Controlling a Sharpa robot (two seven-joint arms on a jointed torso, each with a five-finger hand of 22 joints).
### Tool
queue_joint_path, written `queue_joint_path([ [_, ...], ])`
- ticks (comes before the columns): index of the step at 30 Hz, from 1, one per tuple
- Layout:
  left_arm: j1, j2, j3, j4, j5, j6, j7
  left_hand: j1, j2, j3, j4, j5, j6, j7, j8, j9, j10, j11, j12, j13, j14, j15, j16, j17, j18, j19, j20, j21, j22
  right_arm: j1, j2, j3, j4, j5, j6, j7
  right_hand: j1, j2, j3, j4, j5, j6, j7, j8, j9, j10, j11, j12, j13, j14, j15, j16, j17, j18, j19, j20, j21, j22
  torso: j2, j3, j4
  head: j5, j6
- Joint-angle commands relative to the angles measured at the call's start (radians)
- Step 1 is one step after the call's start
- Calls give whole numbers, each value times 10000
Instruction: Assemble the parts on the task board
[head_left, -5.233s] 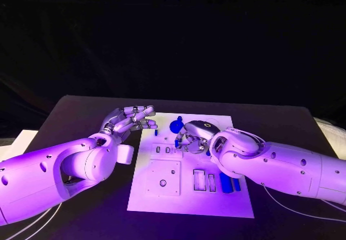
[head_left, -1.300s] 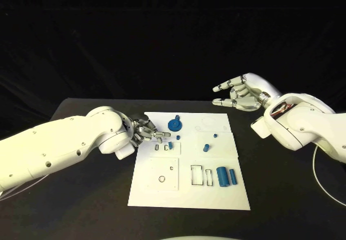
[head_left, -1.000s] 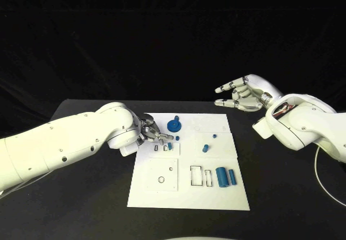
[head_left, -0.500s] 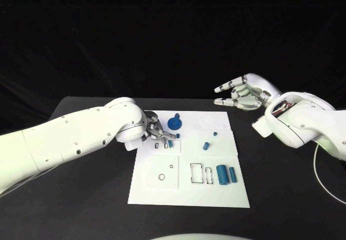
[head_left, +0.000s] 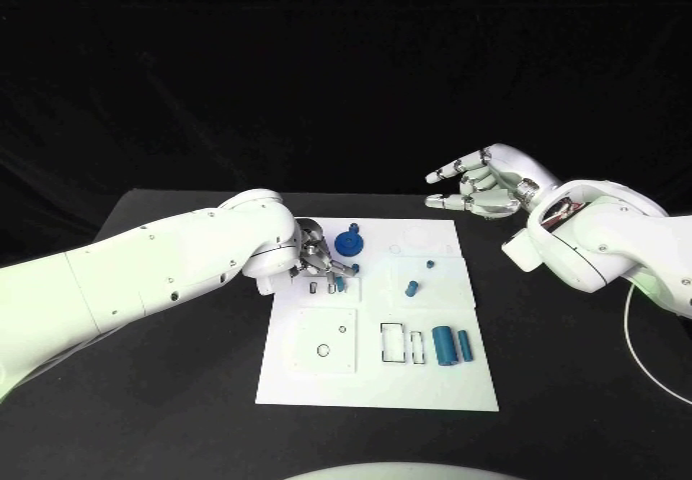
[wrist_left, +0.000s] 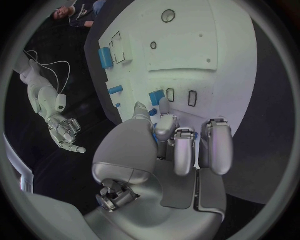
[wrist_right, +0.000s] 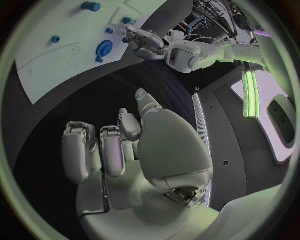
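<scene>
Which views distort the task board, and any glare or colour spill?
Head view: task board keeps straight edges, evenly lit, no glare. Left wrist view: fisheye bends the board's edges behind the left robot hand. Right wrist view: board edges also curve; a green light strip glows brightly beside the right robot hand.

Black table (head_left: 173, 380), white task board (head_left: 378, 385) lying flat in its middle (long side running from 12 to 6 o'clock), dark table all around it

Matt white task board (head_left: 378, 390), glossy blue plastic parts (head_left: 446, 348).
</scene>
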Motion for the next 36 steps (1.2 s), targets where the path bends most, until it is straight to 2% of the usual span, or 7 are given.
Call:
queue_joint_path([
  [1, 13, 66, 0, -57, -147, 416, -746, 58, 30, 26, -57, 53, -72, 15, 96, 60, 67, -15, 73, 17, 1070, -77, 30, 2633, -99, 160, -32, 70, 515, 1, 14, -1, 2, -44, 137, 12, -87, 11, -34, 31, 58, 14, 28, -42, -11, -46, -19, -34, -13, 687, -65, -68, 1048, 35, -61, 8, -64, -12, 1, 8, 2, -8, -20],
  [14, 13, 215, -2, -249, -164, 635, -876, 198, 66, 62, -90, 61, -140, -6, 253, 276, 81, -33, 107, 58, 1070, -91, 30, 2633, -110, 178, -45, 101, 578, 0, 48, -2, -15, -46, 159, 22, -94, 22, -35, 35, 73, 21, 26, -40, -10, -38, -21, -21, -6, 689, -66, -67, 1053, 35, -60, 7, -65, -11, 4, 9, 5, -13, -79],
  [23, 13, 303, -10, -365, -173, 791, -924, 382, 198, 224, -122, 155, -237, -25, 399, 507, 87, -51, 123, 81, 1070, -106, 30, 2633, -118, 188, -60, 123, 629, -2, 64, -5, -30, -47, 187, 19, -94, 22, -35, 35, 73, 21, 26, -40, -10, -38, -21, -21, -6, 689, -66, -67, 1053, 35, -60, 7, -65, -11, -3, 10, 13, -24, -140],
  [36, 13, 368, -17, -405, -174, 934, -921, 752, 232, 545, -311, 159, -369, -46, 535, 781, 90, -72, 129, 100, 1070, -124, 30, 2633, -126, 198, -78, 148, 690, -4, 90, -7, -39, -47, 222, 22, -103, 34, -38, 39, 89, 31, 24, -37, -8, -23, -23, 4, 9, 688, -67, -72, 1046, 34, -59, 7, -65, -10, -3, 11, 7, -23, -191],
])
